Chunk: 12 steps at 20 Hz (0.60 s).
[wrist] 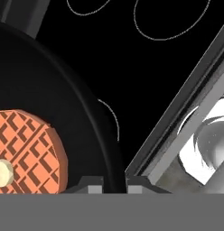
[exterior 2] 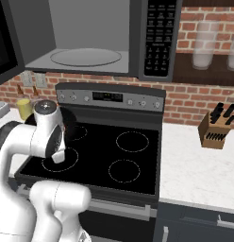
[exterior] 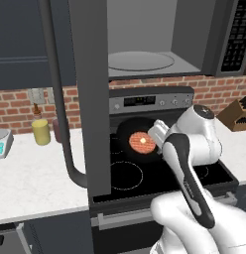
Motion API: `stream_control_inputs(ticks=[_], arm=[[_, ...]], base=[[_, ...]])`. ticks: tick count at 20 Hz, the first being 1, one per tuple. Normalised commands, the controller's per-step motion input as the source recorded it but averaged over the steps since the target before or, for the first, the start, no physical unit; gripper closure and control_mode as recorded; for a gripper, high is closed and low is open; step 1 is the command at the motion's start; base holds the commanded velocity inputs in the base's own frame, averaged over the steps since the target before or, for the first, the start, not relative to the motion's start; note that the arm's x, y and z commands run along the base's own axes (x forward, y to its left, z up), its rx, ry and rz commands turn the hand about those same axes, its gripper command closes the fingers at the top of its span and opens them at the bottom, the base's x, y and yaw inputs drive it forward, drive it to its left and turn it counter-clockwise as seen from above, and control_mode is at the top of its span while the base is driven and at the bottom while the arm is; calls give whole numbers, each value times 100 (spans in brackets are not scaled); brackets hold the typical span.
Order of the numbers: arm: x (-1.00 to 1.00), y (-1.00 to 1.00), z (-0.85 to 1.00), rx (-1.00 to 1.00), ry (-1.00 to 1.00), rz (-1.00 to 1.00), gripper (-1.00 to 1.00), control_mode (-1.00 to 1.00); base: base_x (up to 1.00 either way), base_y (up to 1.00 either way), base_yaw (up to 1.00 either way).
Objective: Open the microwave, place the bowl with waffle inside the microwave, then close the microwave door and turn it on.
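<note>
My gripper [wrist: 109,182] is pinched tight on the rim of the bowl [exterior: 126,130]. One finger tip sits inside the rim and one sits outside it. The bowl is black and is over the stove [exterior 2: 137,160], tipped up a bit at the back left burner. The waffle [exterior: 142,143] lies in the bowl, orange-brown with a pale dot in the middle. Above, the microwave [exterior 2: 159,42] is open. The microwave door [exterior: 90,99] swings out to the left, and the round turntable [exterior: 140,61] shows inside.

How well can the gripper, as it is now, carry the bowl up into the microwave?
Probably yes: the gripper is shut on the bowl rim, the microwave door is swung open, and the turntable lies bare.
</note>
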Motion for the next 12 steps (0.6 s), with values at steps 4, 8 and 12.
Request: stream_control_inputs(ticks=[4, 8, 12], arm=[[-99, -58, 85, 6, 7, -29, 100, -100], [-77, -34, 99, 3, 12, -28, 100, -100], [-50, -9, 100, 0, 15, -25, 100, -100]], base=[[0, 0, 0], [0, 0, 0], [0, 0, 0]])
